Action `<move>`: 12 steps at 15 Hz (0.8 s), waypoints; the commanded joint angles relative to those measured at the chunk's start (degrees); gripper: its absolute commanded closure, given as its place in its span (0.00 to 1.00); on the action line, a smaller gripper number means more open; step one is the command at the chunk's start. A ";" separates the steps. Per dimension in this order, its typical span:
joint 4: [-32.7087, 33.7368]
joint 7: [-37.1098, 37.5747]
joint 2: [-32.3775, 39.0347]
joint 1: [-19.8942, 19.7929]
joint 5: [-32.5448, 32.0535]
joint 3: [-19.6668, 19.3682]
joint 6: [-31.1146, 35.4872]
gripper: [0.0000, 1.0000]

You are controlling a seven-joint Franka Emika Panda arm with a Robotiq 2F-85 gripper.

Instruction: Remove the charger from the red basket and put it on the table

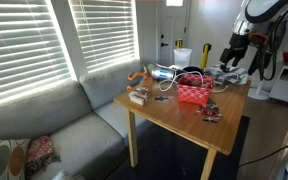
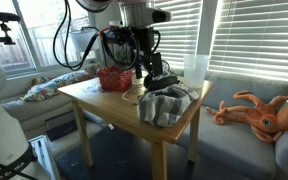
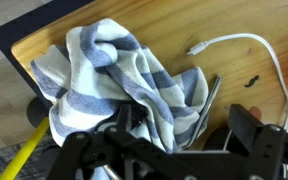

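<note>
The red basket [image 1: 192, 92] [image 2: 114, 78] stands on the light-wood table [image 1: 169, 118] [image 2: 99, 95]. My gripper [image 1: 234, 58] [image 2: 147, 72] [image 3: 184, 125] is open and hangs low over a blue-and-white striped towel [image 3: 124, 70] [image 2: 166, 102] at the table's end, beside the basket and not in it. Nothing sits between the fingers. Black loops [image 2: 109, 45] hang by the arm; I cannot tell whether they are the charger or the arm's own cabling. A thin dark line [image 3: 209, 100] runs along the towel's edge.
A white cable [image 3: 239, 42] lies on the wood past the towel. A small dark-and-red clump [image 1: 212, 113] sits near the table's front edge. An orange octopus toy [image 2: 259, 110] lies on the grey sofa [image 1: 74, 120]. A white cup [image 2: 194, 68] stands behind the towel.
</note>
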 commanded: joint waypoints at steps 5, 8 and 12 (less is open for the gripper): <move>0.09 -0.25 0.09 -0.51 0.33 0.49 -0.12 0.00; 2.44 2.85 0.06 -0.25 -0.14 2.83 -1.98 0.00; 7.32 7.84 -0.41 2.88 0.96 8.87 -8.07 0.00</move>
